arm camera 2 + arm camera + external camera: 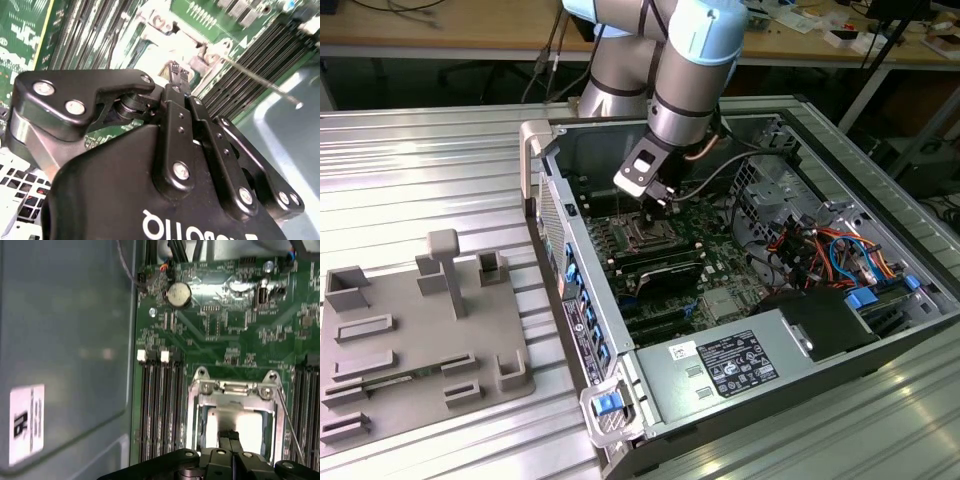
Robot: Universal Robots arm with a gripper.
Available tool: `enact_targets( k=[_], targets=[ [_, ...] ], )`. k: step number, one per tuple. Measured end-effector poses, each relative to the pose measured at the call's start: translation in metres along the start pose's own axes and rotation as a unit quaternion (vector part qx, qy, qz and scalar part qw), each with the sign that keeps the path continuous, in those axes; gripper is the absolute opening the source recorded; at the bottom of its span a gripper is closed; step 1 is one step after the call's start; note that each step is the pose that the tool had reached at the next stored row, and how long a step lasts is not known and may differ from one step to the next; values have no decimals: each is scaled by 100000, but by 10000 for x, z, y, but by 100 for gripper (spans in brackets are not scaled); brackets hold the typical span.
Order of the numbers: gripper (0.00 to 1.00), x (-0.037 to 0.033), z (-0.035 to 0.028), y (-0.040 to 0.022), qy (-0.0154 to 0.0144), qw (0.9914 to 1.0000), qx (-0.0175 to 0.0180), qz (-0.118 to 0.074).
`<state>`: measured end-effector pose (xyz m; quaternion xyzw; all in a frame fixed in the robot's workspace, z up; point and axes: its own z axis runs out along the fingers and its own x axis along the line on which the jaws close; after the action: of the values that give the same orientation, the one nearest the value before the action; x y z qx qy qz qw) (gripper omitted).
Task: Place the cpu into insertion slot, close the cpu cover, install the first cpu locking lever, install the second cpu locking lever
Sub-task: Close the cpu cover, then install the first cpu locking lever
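Cpu (252, 429) in insertion slot (643, 238), centre of the exterior view: judged light, stiff, fragile; best held by opposite edges. Gripper (229, 438) above it, fingers pinched together, empty.

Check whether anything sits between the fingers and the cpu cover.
Nothing visible does. In the first wrist view the gripper is right over the cpu cover; a thin lever rod stands off to one side.
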<state>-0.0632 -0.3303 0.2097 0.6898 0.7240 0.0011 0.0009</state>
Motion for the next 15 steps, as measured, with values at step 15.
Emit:
enact_targets(
  k=[15],
  targets=[
    [11, 0, -9, 17, -4, 100000, 0, -1]
  ],
)
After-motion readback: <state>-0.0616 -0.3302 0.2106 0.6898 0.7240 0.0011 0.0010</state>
